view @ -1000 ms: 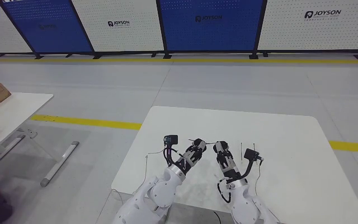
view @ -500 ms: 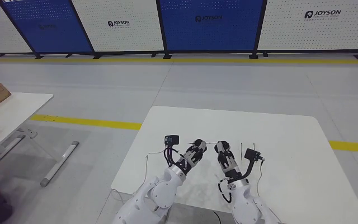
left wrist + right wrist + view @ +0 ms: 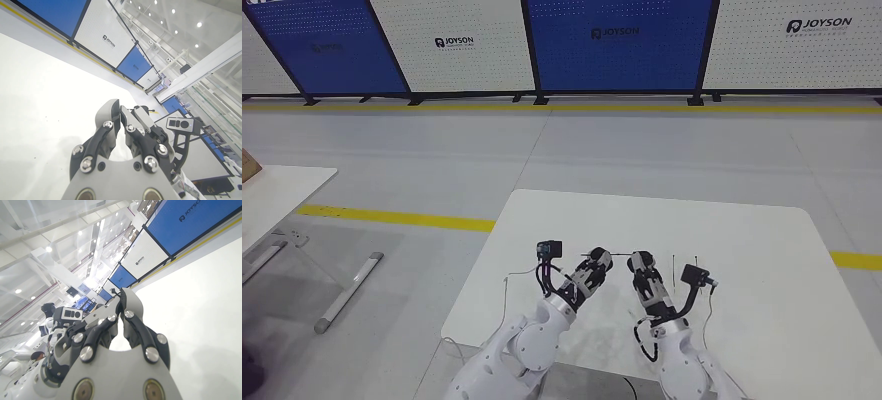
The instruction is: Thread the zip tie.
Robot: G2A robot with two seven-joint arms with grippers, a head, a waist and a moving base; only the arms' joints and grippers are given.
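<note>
Over the bench (image 3: 742,240), around its middle, you have both grippers almost tip to tip. The right gripper (image 3: 121,295) is pressed together on the zip tie (image 3: 113,291), whose small head juts out past its fingertips. The left gripper (image 3: 120,111) is pressed together too, but you cannot tell whether it pinches the strap.

We saw the right gripper (image 3: 121,295) from behind, its two grey fingers pressed together at the tips and pinching a thin black zip tie (image 3: 114,291), whose small head stuck out just past them. A white table (image 3: 198,313) spread out on one side, the other arm's boxy camera (image 3: 72,313) sat close on the other, and blue and white panels (image 3: 149,255) stood beyond.
</note>
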